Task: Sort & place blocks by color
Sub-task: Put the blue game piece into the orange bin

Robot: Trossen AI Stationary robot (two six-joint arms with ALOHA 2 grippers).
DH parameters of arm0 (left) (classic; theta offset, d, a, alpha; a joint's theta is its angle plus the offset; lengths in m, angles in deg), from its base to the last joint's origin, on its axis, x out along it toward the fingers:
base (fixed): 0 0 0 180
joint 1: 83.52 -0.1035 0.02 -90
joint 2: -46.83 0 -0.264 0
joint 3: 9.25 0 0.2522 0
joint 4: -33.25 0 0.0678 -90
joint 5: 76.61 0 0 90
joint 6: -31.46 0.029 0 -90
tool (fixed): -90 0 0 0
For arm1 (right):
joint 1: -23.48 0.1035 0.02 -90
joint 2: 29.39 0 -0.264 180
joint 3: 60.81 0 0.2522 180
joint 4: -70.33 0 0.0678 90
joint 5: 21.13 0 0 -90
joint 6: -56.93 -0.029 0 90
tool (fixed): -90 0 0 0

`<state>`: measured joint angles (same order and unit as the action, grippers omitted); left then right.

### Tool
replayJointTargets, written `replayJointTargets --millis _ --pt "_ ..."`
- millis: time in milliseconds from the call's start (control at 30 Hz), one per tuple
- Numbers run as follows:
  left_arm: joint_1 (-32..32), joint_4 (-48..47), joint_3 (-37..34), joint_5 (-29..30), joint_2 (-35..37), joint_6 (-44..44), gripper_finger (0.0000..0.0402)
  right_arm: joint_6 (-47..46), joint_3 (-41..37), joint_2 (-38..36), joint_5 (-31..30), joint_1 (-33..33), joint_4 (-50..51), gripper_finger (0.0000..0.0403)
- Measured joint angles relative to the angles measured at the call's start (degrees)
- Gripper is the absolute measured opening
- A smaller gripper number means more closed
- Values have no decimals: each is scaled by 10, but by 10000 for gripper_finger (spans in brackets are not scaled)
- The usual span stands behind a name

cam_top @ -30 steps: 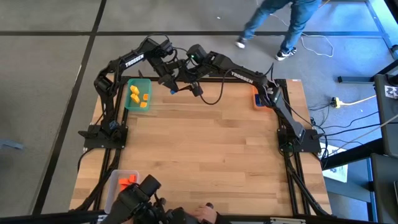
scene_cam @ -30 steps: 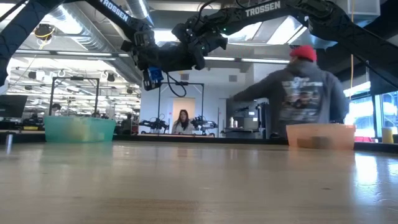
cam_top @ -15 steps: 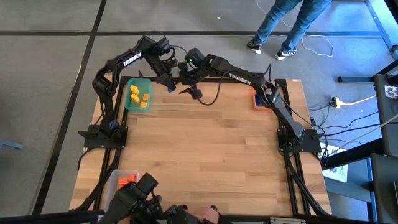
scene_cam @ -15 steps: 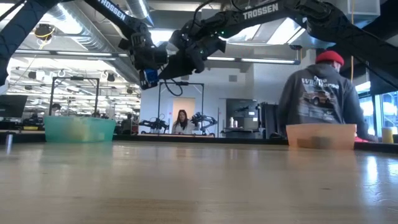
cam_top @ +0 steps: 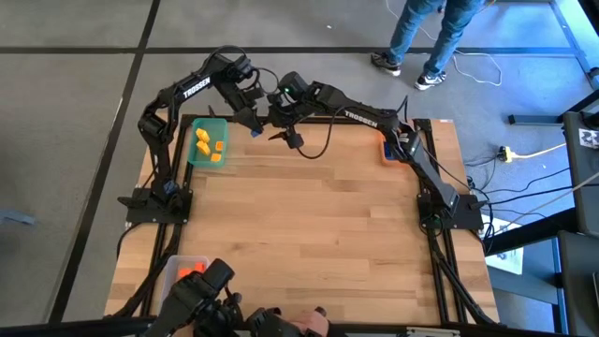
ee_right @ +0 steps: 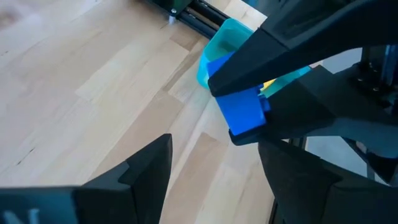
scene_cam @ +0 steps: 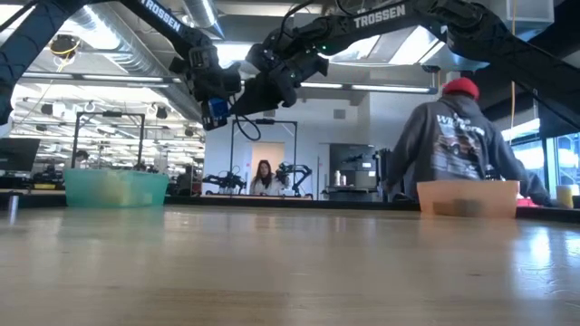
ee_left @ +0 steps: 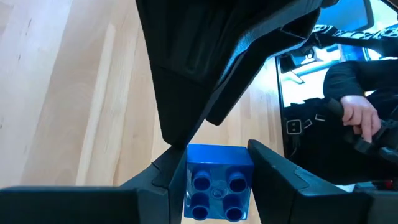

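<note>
A small blue block [ee_left: 217, 180] hangs high above the far left part of the table, with my left gripper [cam_top: 253, 129] shut on it. In the low view the block [scene_cam: 215, 111] shows well clear of the wood. My right gripper [cam_top: 285, 138] stands right beside it toward the table's right, open. The block [ee_right: 245, 111] lies just ahead of its fingers, untouched. Yellow blocks [cam_top: 208, 142] lie in the green bin [cam_top: 195, 157] just left of the grippers. Orange-red blocks [cam_top: 192, 271] lie in the clear bin [cam_top: 173, 267] at the near left. My left gripper pinches the blue block by two opposite sides [ee_left: 190, 174], one finger on each. The studded top faces back toward the wrist. The fingers slant down toward the table. The block is lifted clear, with nothing under it.
An orange bin [cam_top: 388, 148] stands at the far right edge. A person [scene_cam: 458, 145] stands beyond the far edge. A dark rig and a hand [cam_top: 314, 314] show at the near edge. Bare wood [cam_top: 309, 225] fills the middle.
My right gripper has rolled a little about its own axis while staying beside the block. The blue block stays in my left gripper, clear of the table. The person beyond the far edge has shifted about.
</note>
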<state>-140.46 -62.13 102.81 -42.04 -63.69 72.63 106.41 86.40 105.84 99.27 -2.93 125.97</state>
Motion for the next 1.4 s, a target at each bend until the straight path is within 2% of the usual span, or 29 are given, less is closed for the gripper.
replayJointTargets --millis 400,633,1167,1300,1400 --pt "0 -4 -1 21 -1 -1 130 3 1 -1 6 1 -21 244" --pt "5 -7 -1 4 -2 -1 130 3 2 -2 69 4 -23 244" --pt "17 -30 -2 -33 -3 -3 130 0 3 -2 69 9 -24 244" --pt "17 -40 -2 -32 -3 9 130 0 3 -1 69 9 -20 244" --pt "16 -40 -2 -11 -3 13 130 0 3 -3 66 9 -15 244"
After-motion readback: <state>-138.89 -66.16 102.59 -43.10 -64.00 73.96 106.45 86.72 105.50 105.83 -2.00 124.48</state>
